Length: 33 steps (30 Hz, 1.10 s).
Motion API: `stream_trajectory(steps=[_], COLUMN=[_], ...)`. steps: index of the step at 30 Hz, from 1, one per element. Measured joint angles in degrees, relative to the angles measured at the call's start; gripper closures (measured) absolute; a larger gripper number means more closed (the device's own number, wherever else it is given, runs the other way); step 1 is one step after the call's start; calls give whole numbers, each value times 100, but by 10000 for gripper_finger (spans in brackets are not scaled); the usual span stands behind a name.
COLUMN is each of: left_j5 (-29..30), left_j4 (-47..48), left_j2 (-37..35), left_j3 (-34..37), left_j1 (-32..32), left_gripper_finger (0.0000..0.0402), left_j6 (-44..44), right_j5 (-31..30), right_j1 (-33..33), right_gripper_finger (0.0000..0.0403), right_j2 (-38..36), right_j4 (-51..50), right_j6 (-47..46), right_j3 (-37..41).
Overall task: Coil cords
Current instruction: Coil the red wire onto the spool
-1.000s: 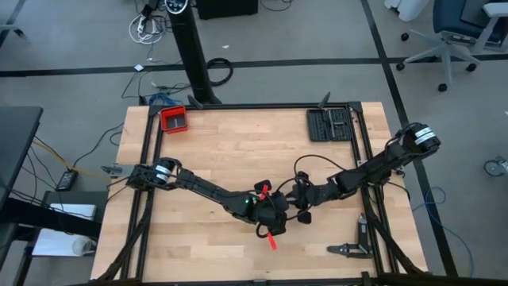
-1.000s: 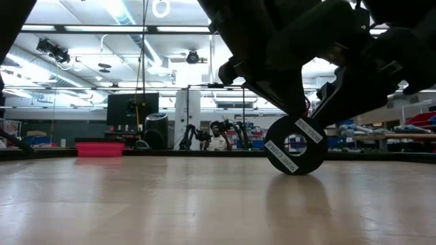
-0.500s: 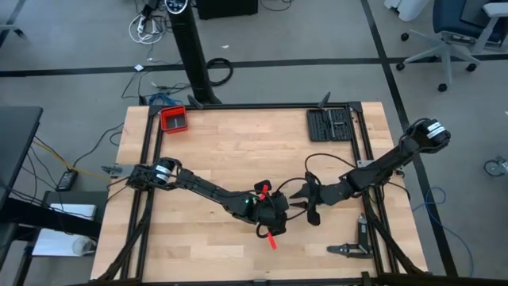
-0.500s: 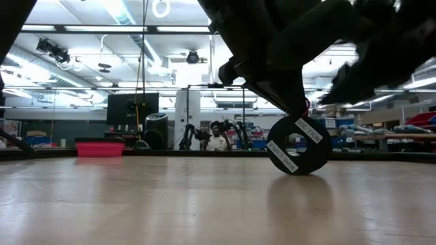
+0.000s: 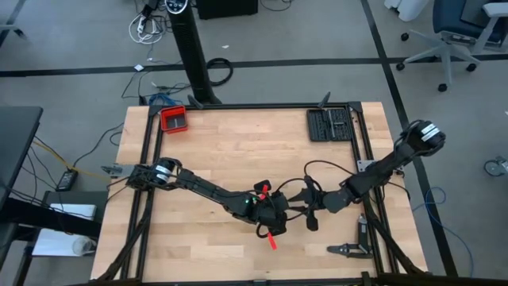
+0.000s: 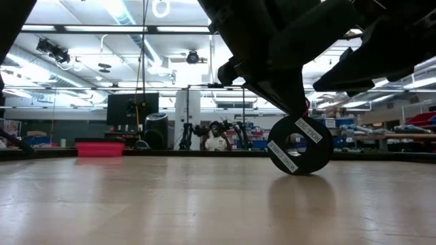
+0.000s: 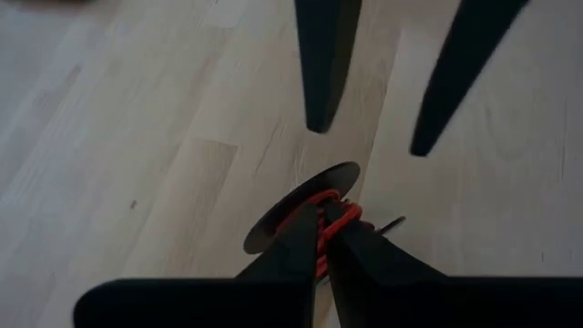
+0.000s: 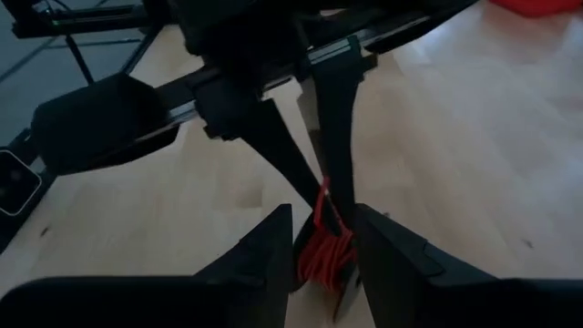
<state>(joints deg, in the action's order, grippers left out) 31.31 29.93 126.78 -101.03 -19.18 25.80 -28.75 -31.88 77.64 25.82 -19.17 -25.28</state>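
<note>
The thin red cord (image 7: 333, 211) is wound on a black spool (image 6: 298, 145), which stands on its rim on the table a little right of centre. My left gripper (image 7: 323, 214) reaches in from the table's left and is shut on the red windings. My right gripper (image 5: 304, 206) hovers just right of the spool. It is open and touches nothing. In the left wrist view its two fingertips (image 7: 319, 123) hang short of the spool. In the right wrist view the red bundle (image 8: 321, 255) shows between its spread fingers (image 8: 273, 241). My left gripper pinches the red cord's windings (image 8: 323, 196) between its two fingertips, at the spool's upper side. The fingers (image 8: 282, 150) slant down from the table's left. The spool stays upright, its lower rim (image 6: 296, 172) on the wood.
A red tray (image 5: 173, 119) sits at the far left corner and a black tool rack (image 5: 329, 124) at the far right. A black clamp (image 5: 349, 249) lies near the front right edge. A black cable (image 5: 317, 168) loops off the right arm. Bare wood lies to the far side.
My right gripper has stayed beside the spool and risen a little. My left gripper and the spool have kept still.
</note>
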Motion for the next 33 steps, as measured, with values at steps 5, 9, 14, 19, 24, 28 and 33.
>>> stream_trajectory(steps=[5,9,14,19,24,28,33], left_j5=[7,11,11,11,15,28,55], left_j4=[0,0,-2,0,4,7,14], left_j2=[0,0,0,0,0,0,1], left_j3=[0,0,0,0,0,0,7], left_j1=[0,2,2,2,2,4,9], left_gripper_finger=[373,373,373,373,373,373,373], left_j6=[33,39,132,155,163,245,345], right_j5=[18,-120,-224,-227,-175,-164,-150], right_j1=[5,9,20,84,137,163,244], right_gripper_finger=[287,287,287,287,287,289,314], right_j2=[215,402,668,873,947,947,945], right_j4=[301,564,999,1166,1209,1195,1040], right_j6=[30,52,134,143,141,261,283], right_j3=[0,-2,-2,-4,-4,-4,-4])
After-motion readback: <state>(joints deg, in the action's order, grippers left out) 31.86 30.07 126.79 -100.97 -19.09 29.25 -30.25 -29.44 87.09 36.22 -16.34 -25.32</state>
